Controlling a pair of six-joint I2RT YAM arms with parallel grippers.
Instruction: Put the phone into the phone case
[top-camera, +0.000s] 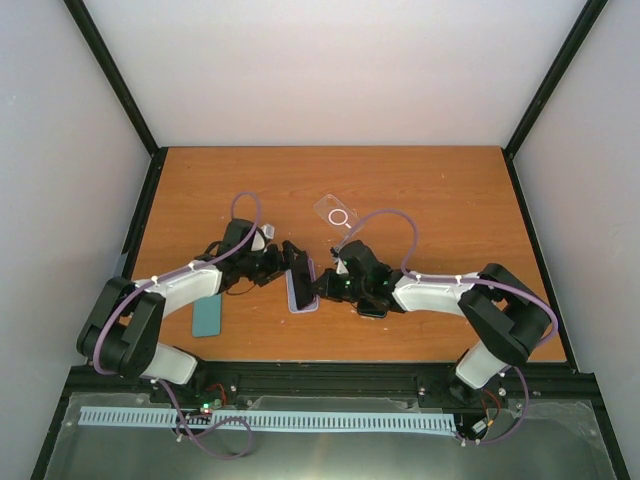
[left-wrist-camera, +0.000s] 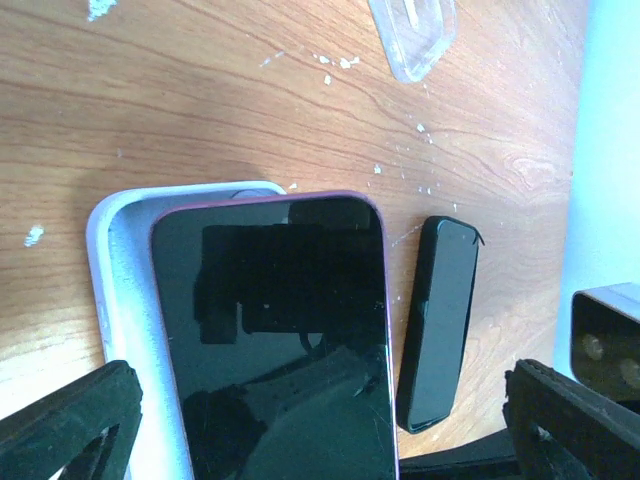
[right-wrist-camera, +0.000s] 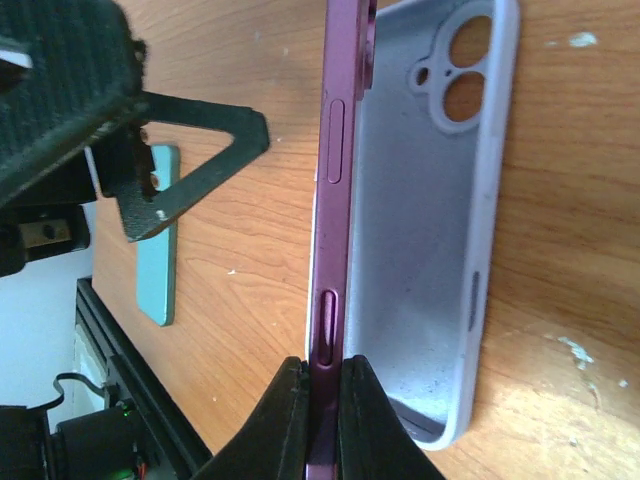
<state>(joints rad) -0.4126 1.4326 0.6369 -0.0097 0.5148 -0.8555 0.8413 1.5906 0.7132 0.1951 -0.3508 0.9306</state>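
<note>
The phone (right-wrist-camera: 335, 200), purple-edged with a dark screen (left-wrist-camera: 270, 340), is tipped up on one long edge inside the lavender phone case (right-wrist-camera: 430, 250), whose grey inside and camera holes show. My right gripper (right-wrist-camera: 322, 400) is shut on the phone's side edge near the lower button. In the left wrist view the case's wall (left-wrist-camera: 115, 290) shows bare to the left of the phone. My left gripper (left-wrist-camera: 320, 405) is open wide, its fingers (left-wrist-camera: 70, 425) on either side of phone and case. From above, both grippers (top-camera: 295, 262) (top-camera: 327, 287) meet at the phone (top-camera: 301, 287).
A black phone-like slab (left-wrist-camera: 440, 320) lies just right of the case, under the right arm (top-camera: 372, 308). A clear case (top-camera: 337, 213) lies farther back on the table. A teal slab (top-camera: 207, 315) lies by the left arm. White crumbs dot the wood.
</note>
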